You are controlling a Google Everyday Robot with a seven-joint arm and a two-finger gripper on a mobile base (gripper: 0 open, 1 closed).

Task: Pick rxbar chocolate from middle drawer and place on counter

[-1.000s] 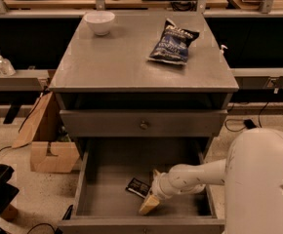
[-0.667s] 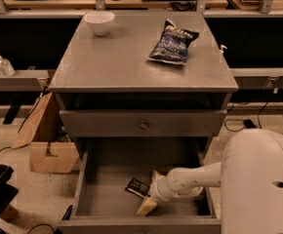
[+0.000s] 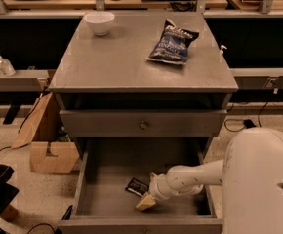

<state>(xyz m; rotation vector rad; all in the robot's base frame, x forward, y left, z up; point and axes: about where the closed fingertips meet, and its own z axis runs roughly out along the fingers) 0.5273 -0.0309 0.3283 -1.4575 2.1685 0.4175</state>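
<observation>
The middle drawer (image 3: 102, 179) is pulled open at the bottom of the grey cabinet. The rxbar chocolate (image 3: 136, 186), a small black bar, lies flat on the drawer floor near its middle. My gripper (image 3: 146, 201) reaches into the drawer from the right, its pale fingertips just right of and in front of the bar, close to its edge. The white arm and forearm run right to my body. The counter (image 3: 117, 62) is the grey top of the cabinet.
A blue chip bag (image 3: 173, 43) lies on the counter at the right rear. A white bowl (image 3: 99, 22) stands at its back left corner. A shallower closed drawer with a round knob (image 3: 143, 126) sits above. A cardboard box (image 3: 49, 152) stands on the floor left.
My gripper has shifted slightly left and down inside the drawer, staying beside the black bar. The bar has not moved.
</observation>
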